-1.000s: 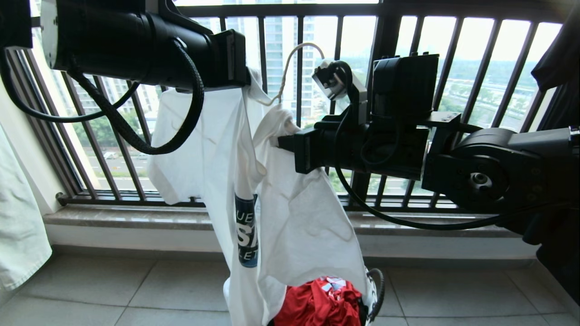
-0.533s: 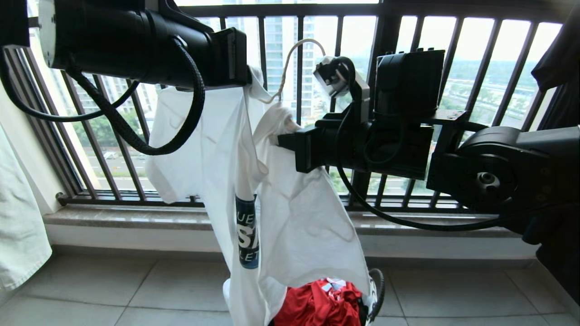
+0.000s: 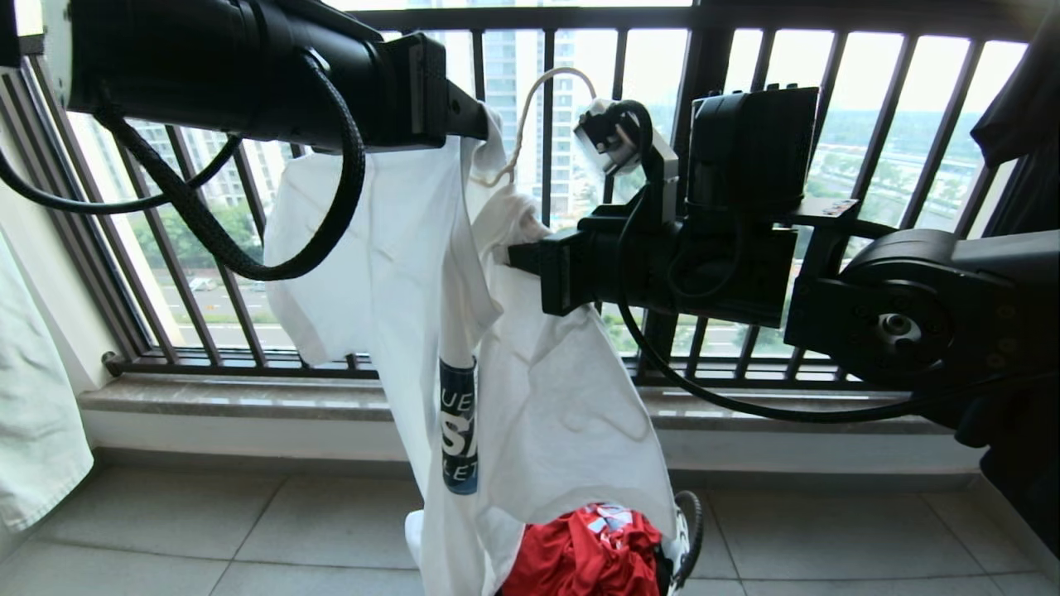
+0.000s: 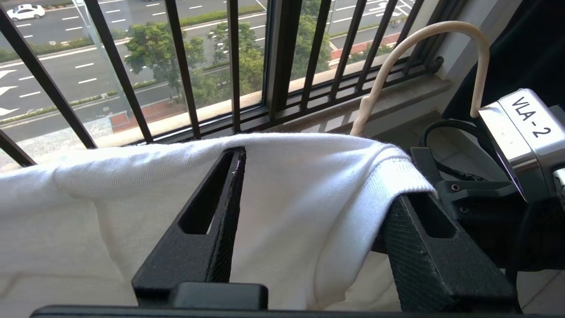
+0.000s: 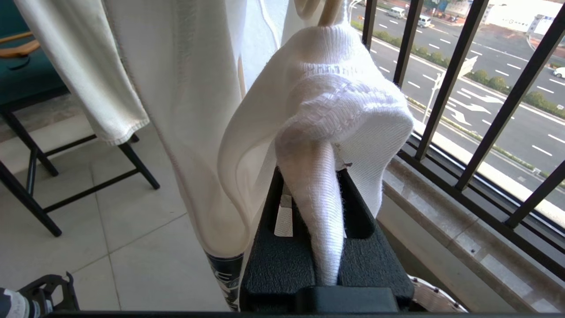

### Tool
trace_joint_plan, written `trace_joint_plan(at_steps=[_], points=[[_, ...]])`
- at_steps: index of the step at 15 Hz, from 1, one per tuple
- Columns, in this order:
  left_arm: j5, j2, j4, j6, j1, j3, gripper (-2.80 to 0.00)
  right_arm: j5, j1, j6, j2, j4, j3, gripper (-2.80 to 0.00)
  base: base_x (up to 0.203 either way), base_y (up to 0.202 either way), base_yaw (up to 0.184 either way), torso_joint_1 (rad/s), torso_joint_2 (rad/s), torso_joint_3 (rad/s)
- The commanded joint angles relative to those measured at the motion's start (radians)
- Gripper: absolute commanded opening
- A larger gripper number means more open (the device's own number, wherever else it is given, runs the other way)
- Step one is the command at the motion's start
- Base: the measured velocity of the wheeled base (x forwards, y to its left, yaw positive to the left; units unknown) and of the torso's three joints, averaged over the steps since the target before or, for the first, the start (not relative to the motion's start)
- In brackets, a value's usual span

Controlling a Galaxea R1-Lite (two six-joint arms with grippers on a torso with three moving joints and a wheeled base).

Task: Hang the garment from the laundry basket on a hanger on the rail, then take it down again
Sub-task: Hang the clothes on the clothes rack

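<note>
The white garment [image 3: 397, 273] with its dark blue print hangs in front of the window bars, its hem down at the laundry basket [image 3: 684, 538]. The hanger's cream hook [image 3: 538, 91] sticks up out of its top. My left gripper [image 4: 318, 176] is open at the garment's upper edge. White cloth lies between its spread fingers [image 4: 212, 212] and drapes over one of them. My right gripper [image 5: 311, 176] is shut on the ribbed collar [image 5: 322, 212], level and over the garment's upper right part in the head view. The rail is out of view.
Black window railing [image 3: 745, 50] and a stone sill [image 3: 248, 397] stand close behind the garment. A red cloth [image 3: 588, 555] fills the basket. A pale cloth [image 3: 33, 397] hangs at the left, a dark garment [image 3: 1019, 99] at the upper right. Black chair legs [image 5: 26, 185] stand on the tiles.
My left gripper has opened and shifted slightly up and to the left; the cloth still drapes over it. The right gripper keeps its hold on the collar.
</note>
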Motion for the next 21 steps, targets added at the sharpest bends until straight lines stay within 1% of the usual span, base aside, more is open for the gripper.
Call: trace_joint_plan(at_steps=[1, 2, 5, 6, 8, 10, 11, 12, 14, 15, 16, 17, 19, 20, 21], points=[[0.008, -0.01, 0.056, 0.014, -0.012, 0.0, 0.0, -0.001, -0.001, -0.004, 0.0, 0.027, -0.006, -2.8, 0.0, 0.0, 0.0, 0.0, 0.0, 0.0], [0.028, -0.01, 0.099, 0.031, -0.014, -0.01, 0.0, -0.002, -0.001, -0.009, -0.004, 0.047, -0.009, -2.8, 0.0, 0.0, 0.0, 0.0, 0.0, 0.0], [0.078, -0.01, 0.158, 0.051, -0.018, -0.033, 0.0, -0.002, -0.001, -0.019, -0.005, 0.055, -0.009, -2.8, 0.0, 0.0, 0.0, 0.0, 0.0, 0.0], [0.122, -0.007, 0.175, 0.07, -0.018, -0.037, 0.0, -0.002, -0.001, -0.019, -0.005, 0.055, -0.009, -2.8, 0.0, 0.0, 0.0, 0.0, 0.0, 0.0], [0.229, -0.001, 0.164, 0.124, -0.018, -0.04, 0.0, -0.002, -0.001, -0.019, -0.007, 0.056, -0.009, -2.8, 0.0, 0.0, 0.0, 0.0, 0.0, 0.0], [0.248, -0.014, 0.119, 0.177, -0.018, -0.042, 0.0, -0.002, -0.001, -0.021, -0.008, 0.056, -0.009, -2.8, 0.0, 0.0, 0.0, 0.0, 0.0, 0.0], [0.258, -0.022, 0.119, 0.211, -0.018, -0.044, 0.0, -0.002, -0.001, -0.021, -0.008, 0.057, -0.009, -2.8, 0.0, 0.0, 0.0, 0.0, 0.0, 0.0], [0.298, -0.024, 0.119, 0.23, -0.02, -0.044, 0.0, -0.002, -0.001, -0.021, -0.008, 0.065, -0.011, -2.8, 0.0, 0.0, 0.0, 0.0, 0.0, 0.0], [0.407, -0.006, 0.12, 0.24, -0.047, -0.044, 0.0, -0.002, -0.001, -0.021, -0.018, 0.082, -0.011, -2.8, 0.0, 0.0, 0.0, 0.0, 0.0, 0.0], [0.433, 0.005, 0.117, 0.241, -0.056, -0.045, 0.0, -0.002, -0.001, -0.021, -0.022, 0.088, -0.011, -2.8, 0.0, 0.0, 0.0, 0.0, 0.0, 0.0], [0.437, 0.008, 0.11, 0.241, -0.062, -0.049, 0.0, -0.002, -0.001, -0.021, -0.027, 0.09, -0.01, -2.8, 0.0, 0.0, 0.0, 0.0, 0.0, 0.0], [0.439, 0.008, 0.077, 0.24, -0.066, -0.052, 0.0, -0.002, -0.001, -0.021, -0.028, 0.09, -0.011, -2.8, 0.0, 0.0, 0.0, 0.0, 0.0, 0.0], [0.457, 0.018, -0.059, 0.244, -0.078, -0.052, 0.0, -0.002, -0.001, -0.021, -0.03, 0.09, -0.009, -2.8, 0.0, 0.0, 0.0, 0.0, 0.0, 0.0], [0.469, 0.026, -0.083, 0.274, -0.086, -0.052, 0.0, -0.002, -0.001, -0.021, -0.03, 0.09, -0.011, -2.8, 0.0, 0.0, 0.0, 0.0, 0.0, 0.0], [0.47, 0.033, -0.088, 0.285, -0.091, -0.052, 0.0, -0.002, -0.001, -0.021, -0.035, 0.09, -0.009, -2.8, 0.0, 0.0, 0.0, 0.0, 0.0, 0.0]])
